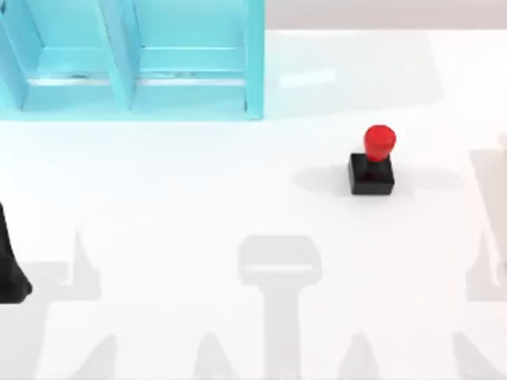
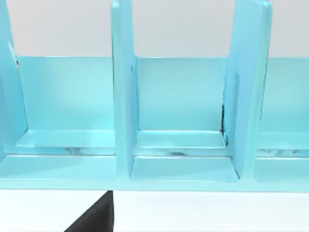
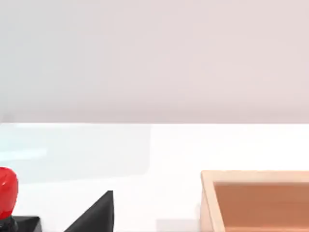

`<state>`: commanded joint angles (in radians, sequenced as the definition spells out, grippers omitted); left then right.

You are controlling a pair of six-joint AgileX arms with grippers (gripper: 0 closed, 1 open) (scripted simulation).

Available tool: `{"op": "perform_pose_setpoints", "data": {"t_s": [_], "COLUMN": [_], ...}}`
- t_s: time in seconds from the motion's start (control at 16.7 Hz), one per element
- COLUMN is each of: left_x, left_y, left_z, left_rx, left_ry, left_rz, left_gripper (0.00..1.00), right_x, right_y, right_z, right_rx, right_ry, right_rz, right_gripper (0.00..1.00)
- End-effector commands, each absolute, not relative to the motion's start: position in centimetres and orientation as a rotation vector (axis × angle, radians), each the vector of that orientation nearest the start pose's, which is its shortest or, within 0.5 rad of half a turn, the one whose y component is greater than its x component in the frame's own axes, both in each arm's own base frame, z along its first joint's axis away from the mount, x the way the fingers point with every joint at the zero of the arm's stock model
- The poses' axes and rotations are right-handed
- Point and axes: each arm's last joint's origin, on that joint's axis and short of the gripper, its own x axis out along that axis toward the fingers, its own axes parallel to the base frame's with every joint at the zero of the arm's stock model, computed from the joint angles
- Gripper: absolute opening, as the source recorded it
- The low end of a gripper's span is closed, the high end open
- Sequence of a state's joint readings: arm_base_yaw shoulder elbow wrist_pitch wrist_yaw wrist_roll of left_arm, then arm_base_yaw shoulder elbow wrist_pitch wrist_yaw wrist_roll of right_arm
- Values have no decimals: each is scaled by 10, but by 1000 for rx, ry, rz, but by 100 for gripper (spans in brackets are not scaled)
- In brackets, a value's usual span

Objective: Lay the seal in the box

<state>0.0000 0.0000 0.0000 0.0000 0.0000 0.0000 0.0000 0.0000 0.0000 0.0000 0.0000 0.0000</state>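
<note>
On the right half of the white table [image 1: 198, 206], as the top view gives it, I see the seal [image 1: 372, 162] standing upright on its black square base, with the glossy red knob on top. It stands alone and nothing touches it. At the far left of the table stands a light blue rack [image 1: 131, 59] with upright dividers, well apart from the seal; the left wrist view looks straight into its compartments. The right wrist view catches the seal [image 3: 7, 198] at its edge and, apart from it, the corner of an open wooden box [image 3: 256, 200] with a brown inside. A dark part of my left arm [image 1: 9, 265] is at the left edge of the table. About the tool of either arm, I cannot tell if it is open or closed.
</note>
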Motion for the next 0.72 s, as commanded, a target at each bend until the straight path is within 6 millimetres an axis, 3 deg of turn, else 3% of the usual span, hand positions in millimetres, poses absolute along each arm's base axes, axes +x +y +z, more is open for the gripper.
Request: {"op": "perform_pose_setpoints", "data": {"t_s": [0.3,0.72], "left_x": [106,106], "left_y": [-1,-1], "left_z": [160,160], "left_rx": [0,0], "left_ry": [0,0], "left_rz": [0,0], "left_gripper": [100,100], "right_x": [106,125], "right_y": [0,12], "right_z": [169,234], "right_rx": [10,72], "right_ry": [31,342], "right_rz": [14,88], "right_gripper": [100,100]}}
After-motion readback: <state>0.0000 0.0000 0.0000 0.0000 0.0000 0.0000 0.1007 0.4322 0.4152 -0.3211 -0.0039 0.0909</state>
